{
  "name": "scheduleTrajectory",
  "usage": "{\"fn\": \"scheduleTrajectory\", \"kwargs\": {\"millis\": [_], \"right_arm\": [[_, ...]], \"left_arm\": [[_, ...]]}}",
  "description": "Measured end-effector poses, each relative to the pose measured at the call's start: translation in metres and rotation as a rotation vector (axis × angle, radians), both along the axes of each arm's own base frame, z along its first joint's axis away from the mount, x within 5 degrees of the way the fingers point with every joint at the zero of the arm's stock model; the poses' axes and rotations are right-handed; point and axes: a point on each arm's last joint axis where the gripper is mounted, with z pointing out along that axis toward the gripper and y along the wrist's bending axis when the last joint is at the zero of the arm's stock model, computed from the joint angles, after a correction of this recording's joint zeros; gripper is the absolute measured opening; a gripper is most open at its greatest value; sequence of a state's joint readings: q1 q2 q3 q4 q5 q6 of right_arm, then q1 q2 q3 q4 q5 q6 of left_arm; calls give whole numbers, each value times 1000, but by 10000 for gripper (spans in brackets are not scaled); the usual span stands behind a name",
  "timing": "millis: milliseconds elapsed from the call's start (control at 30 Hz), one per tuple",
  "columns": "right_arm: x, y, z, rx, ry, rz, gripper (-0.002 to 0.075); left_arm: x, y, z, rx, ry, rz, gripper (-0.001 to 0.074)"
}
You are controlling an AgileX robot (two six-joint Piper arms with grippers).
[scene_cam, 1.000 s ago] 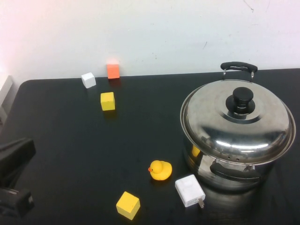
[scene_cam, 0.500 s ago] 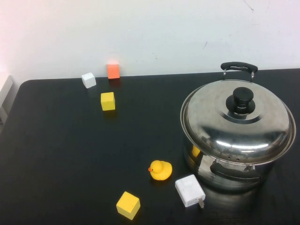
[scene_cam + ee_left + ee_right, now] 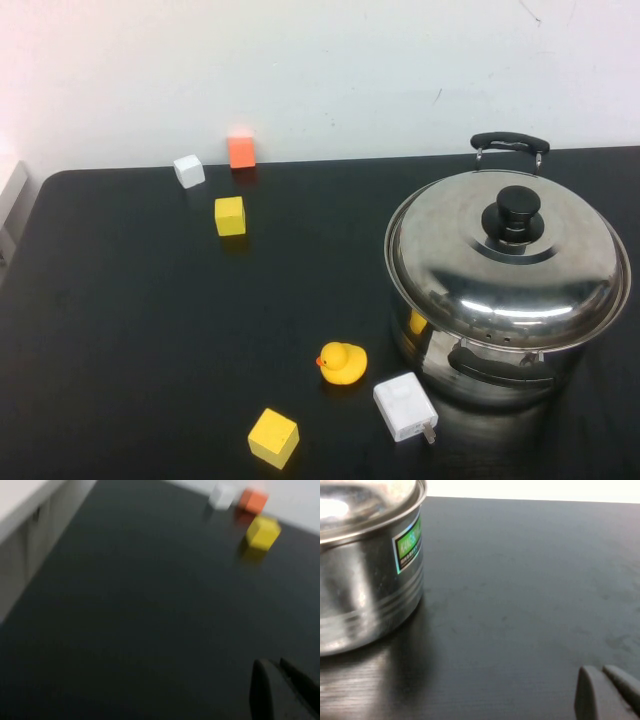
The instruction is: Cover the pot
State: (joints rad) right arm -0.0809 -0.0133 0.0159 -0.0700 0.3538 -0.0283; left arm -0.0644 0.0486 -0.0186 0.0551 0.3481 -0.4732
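Observation:
The large steel pot (image 3: pixel 432 352) stands at the right of the black table, its black loop handles at the back (image 3: pixel 510 142) and front (image 3: pixel 488 366). The domed steel lid (image 3: pixel 470 265) with a black knob (image 3: pixel 519 212) rests on top of it. The pot's wall also shows in the right wrist view (image 3: pixel 365 580). Neither gripper shows in the high view. My left gripper (image 3: pixel 272 663) is shut and empty over bare table at the left. My right gripper (image 3: pixel 597 669) is shut and empty, low over the table beside the pot.
A yellow duck (image 3: pixel 342 362), a white charger (image 3: pixel 404 406) and a yellow cube (image 3: pixel 273 437) lie left of the pot's front. A yellow cube (image 3: pixel 229 215), white cube (image 3: pixel 188 170) and orange cube (image 3: pixel 240 150) sit at the back left.
My left arm, seen at the lower left of the high view a second ago, has pulled back out of that view. The pot and lid have not moved.

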Motion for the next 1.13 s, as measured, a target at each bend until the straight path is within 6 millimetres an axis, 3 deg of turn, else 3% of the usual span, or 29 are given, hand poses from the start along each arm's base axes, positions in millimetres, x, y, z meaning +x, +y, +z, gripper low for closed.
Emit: {"fn": "scheduleTrajectory", "kwargs": {"millis": [33, 633, 900, 1133], "right_arm": [[0, 0, 0, 0, 0, 0, -2], [0, 0, 0, 0, 0, 0, -2], [0, 0, 0, -18, 2, 6, -2], [0, 0, 0, -21, 2, 8, -2]], "left_arm": [[-1, 0, -7, -6, 9, 0, -2], [-3, -2, -6, -44, -43, -9, -1], [-3, -2, -6, 230, -57, -103, -1], [-3, -3, -6, 273, -60, -119, -1]]}}
